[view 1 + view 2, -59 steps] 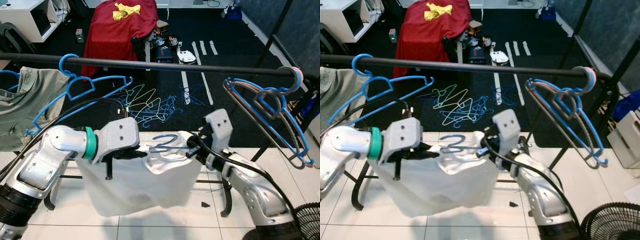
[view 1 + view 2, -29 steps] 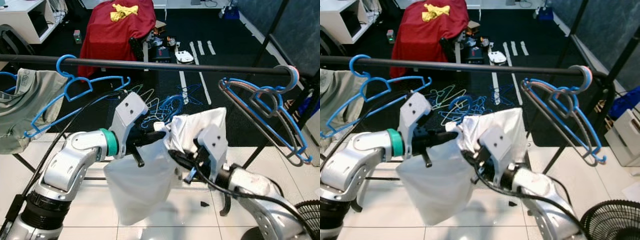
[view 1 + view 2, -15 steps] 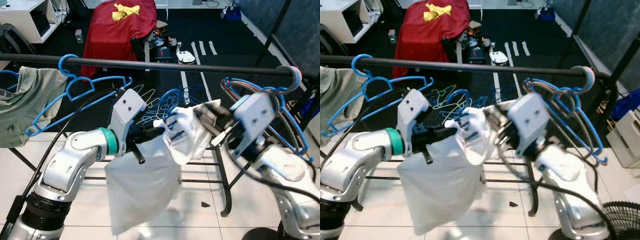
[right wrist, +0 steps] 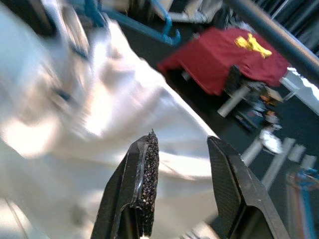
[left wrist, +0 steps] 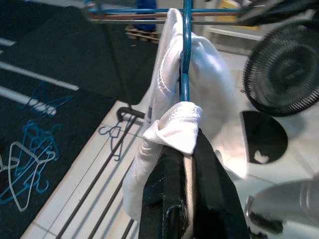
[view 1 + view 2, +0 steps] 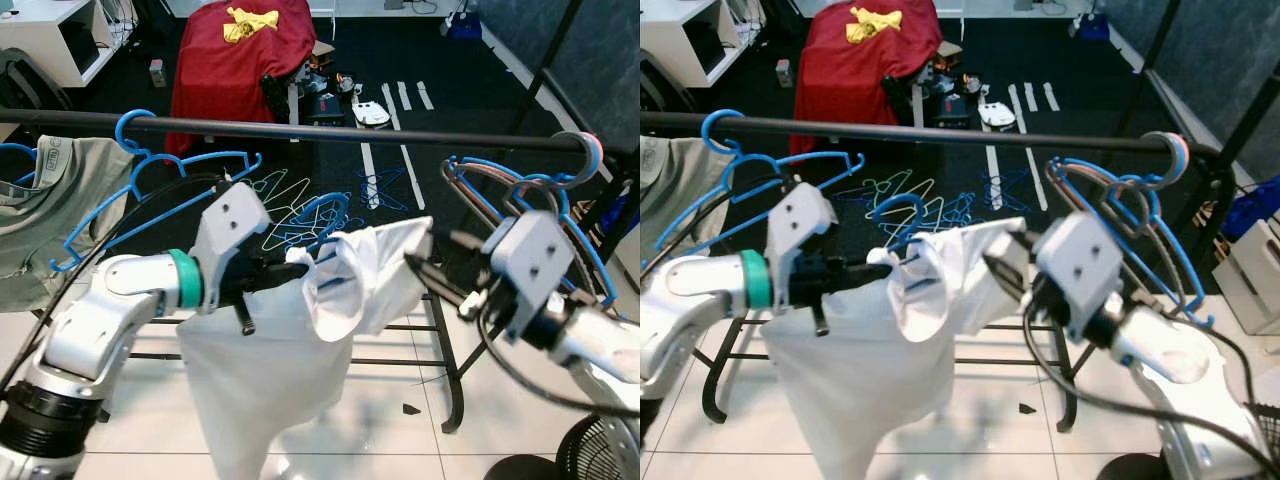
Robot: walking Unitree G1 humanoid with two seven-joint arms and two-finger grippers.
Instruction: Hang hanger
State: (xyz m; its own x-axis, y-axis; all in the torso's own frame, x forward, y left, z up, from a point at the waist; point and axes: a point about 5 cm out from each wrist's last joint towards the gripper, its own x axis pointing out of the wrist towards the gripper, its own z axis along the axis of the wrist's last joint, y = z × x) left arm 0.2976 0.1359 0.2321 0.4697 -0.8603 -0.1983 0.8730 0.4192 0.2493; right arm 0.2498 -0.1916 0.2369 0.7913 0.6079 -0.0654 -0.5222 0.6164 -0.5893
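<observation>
Center frame, the left gripper [image 6: 262, 283] is clenched on a blue hanger [image 5: 186, 55] and the white shirt [image 6: 290, 350] draped over it, holding both up just below the black rail [image 6: 300, 130] that crosses the upper part of the frame. At right, the right gripper [image 4: 179, 164] hovers with its fingers spread and empty, close beside the cloth.

To finish cleanly, the hook likely needs lifting above the rail and lowering into the bare stretch between the empty blue hanger [image 6: 150, 170] at upper left and the bunch of hangers [image 6: 540, 210] at right, with the grip kept firm until the hook bears weight.

Below: white floor tiles [image 6: 130, 400], a dark carpet strewn with loose hangers [image 6: 300, 205], and a red-covered table [image 6: 240, 50] at top.
</observation>
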